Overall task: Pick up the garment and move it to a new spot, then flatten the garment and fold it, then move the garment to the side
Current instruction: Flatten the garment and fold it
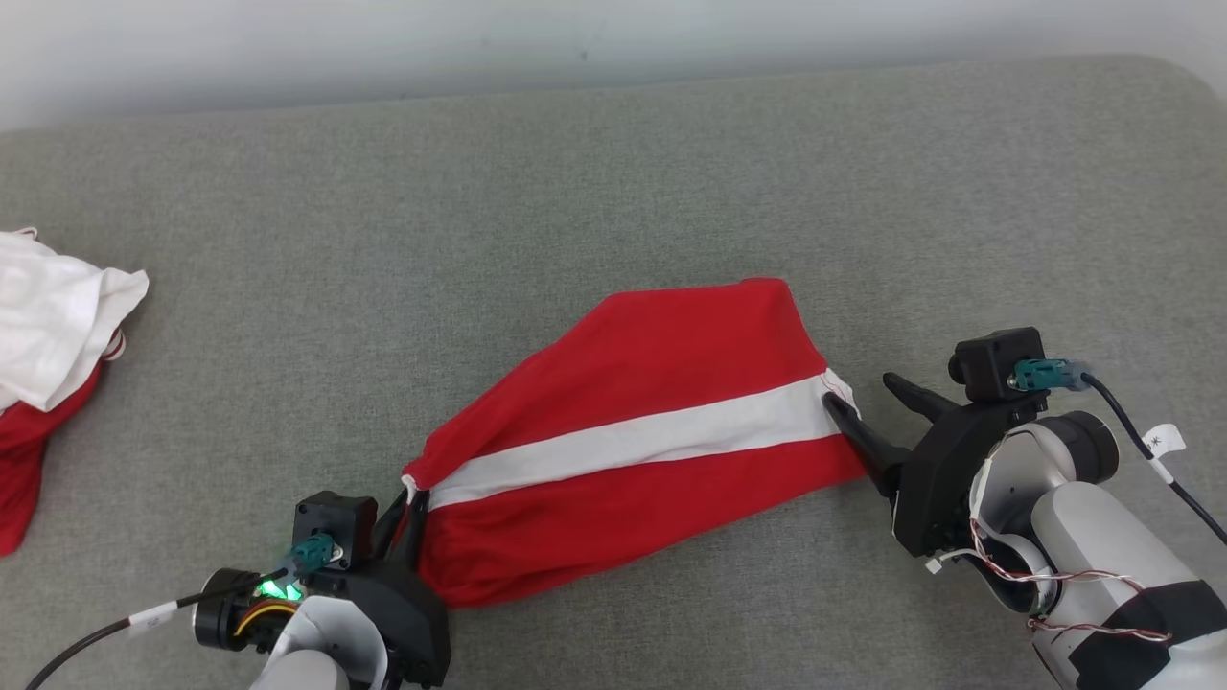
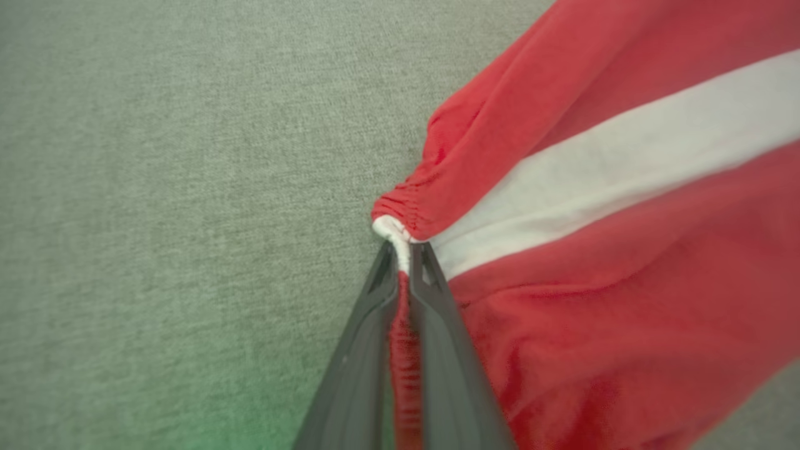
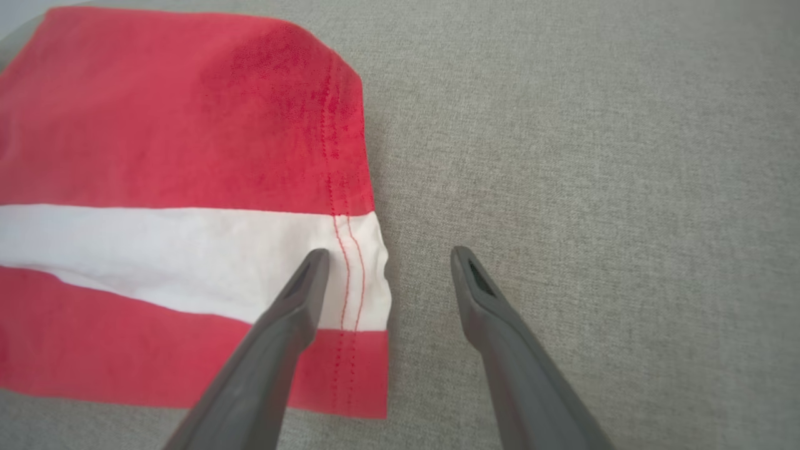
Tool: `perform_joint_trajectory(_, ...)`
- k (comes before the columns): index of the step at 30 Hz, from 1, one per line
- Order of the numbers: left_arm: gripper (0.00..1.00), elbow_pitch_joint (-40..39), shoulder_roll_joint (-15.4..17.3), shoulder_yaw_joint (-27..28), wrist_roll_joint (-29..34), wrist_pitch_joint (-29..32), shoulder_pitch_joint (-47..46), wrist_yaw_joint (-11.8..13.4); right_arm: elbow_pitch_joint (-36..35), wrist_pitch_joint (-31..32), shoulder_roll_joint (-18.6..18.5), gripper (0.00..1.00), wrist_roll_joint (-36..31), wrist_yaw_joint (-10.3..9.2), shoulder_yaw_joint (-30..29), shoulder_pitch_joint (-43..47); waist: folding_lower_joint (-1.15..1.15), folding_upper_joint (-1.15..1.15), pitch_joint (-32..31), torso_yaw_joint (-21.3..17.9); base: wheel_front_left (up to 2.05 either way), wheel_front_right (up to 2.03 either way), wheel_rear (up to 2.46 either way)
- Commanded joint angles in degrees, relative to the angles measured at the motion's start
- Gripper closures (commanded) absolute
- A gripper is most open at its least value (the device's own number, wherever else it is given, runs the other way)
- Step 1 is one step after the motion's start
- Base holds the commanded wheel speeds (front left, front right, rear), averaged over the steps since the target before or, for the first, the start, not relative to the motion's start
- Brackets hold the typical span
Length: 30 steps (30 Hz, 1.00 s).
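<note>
- Now I see my left gripper [image 1: 414,498] clamped on the gathered end of the red-and-white garment [image 1: 633,431].
- It lies across the grey surface [image 1: 575,192].
- My right gripper [image 1: 858,388] gapes open at its hemmed end.

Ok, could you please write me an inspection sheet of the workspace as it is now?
Surface: grey cloth-covered top, flat.
Job's things: red garment with a white stripe, lying stretched between the two claws.
Clutter: heap of white and red clothes at the left edge.
Claws: left claw shut on the garment's gathered end; right claw open, one finger over the hem, the other over the grey top.
Cables: black cable at the left wrist; tagged cable at the right wrist; thin red-white wires on the right forearm.
Surroundings: pale wall behind.
</note>
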Motion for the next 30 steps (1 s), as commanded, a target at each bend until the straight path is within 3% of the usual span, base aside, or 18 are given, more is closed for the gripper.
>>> perform_joint_trajectory(1,1.0,1.2,0.6,0.2,0.2,0.1,0.3,0.4,0.1,0.6,-0.8,0.0,1.2,-0.13,0.9,-0.7,0.0,0.0,1.0,0.9,0.0,0.0,0.0)
perform_joint_trajectory(15,1.0,1.9,0.7,-0.1,-0.7,-0.8,-1.3,0.2,-2.1,2.9,-1.7,0.0,8.9,-0.13,7.7,-3.3,0.0,0.0,2.7,0.8,0.0,0.0,0.0)
perform_joint_trajectory(22,1.0,1.8,0.9,-0.3,-1.3,-1.3,-0.7,0.0,-0.4,3.2,-4.4,0.0,4.4,-0.13,6.9,-2.8,0.0,0.0,2.5,-0.2,0.0,0.0,0.0)
perform_joint_trajectory(30,1.0,0.7,1.5,-0.4,-1.9,-1.3,-0.5,0.4,-5.0,3.4,-3.5,0.0,0.7,-0.13,2.9,-1.2,0.0,0.0,2.5,-0.9,0.0,0.0,0.0)
